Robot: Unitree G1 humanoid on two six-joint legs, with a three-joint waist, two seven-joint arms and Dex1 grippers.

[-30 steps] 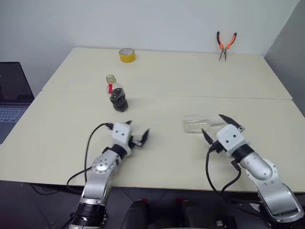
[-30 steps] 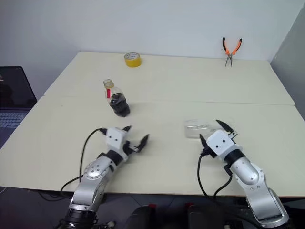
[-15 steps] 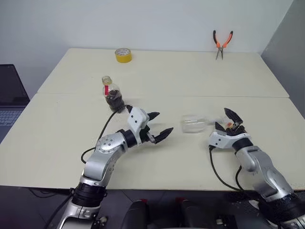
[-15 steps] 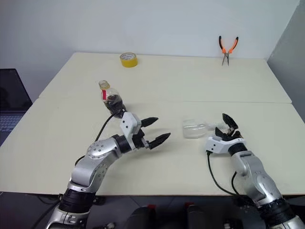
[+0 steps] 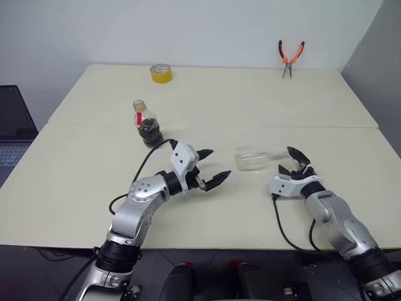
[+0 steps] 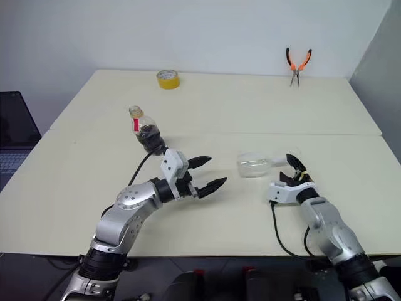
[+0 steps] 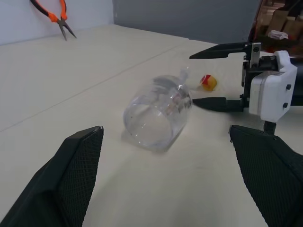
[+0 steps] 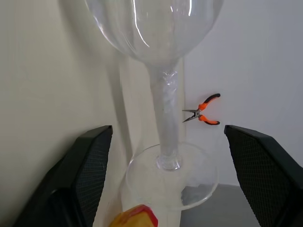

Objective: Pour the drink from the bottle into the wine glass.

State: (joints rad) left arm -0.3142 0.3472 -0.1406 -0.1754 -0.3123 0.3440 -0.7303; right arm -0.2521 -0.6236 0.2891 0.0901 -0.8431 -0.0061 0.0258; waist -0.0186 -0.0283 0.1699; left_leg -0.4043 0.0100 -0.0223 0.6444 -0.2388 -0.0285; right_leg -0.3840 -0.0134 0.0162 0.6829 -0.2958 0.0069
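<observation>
On the smooth cream bench (image 5: 263,100) we see the clear stemmed wine glass (image 5: 253,159) lying on its side, our right hand (image 5: 296,162) spread wide around its foot, our left hand (image 5: 209,168) wide open and empty, and the small rounded plastic bottle (image 5: 146,123) of dark drink (image 5: 151,133) upright at far left.

Clear wine glass (image 5: 252,158), dark drink (image 5: 150,133) in red-labelled bottle (image 5: 146,123) (orange-handled pliers (image 5: 291,58) behind).

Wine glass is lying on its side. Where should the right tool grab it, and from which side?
Grip the stem of the wine glass, coming in level from the near side. The right tool already stands open either side of the stem; the bowl is wide and round, its mouth towards the left tool.
</observation>
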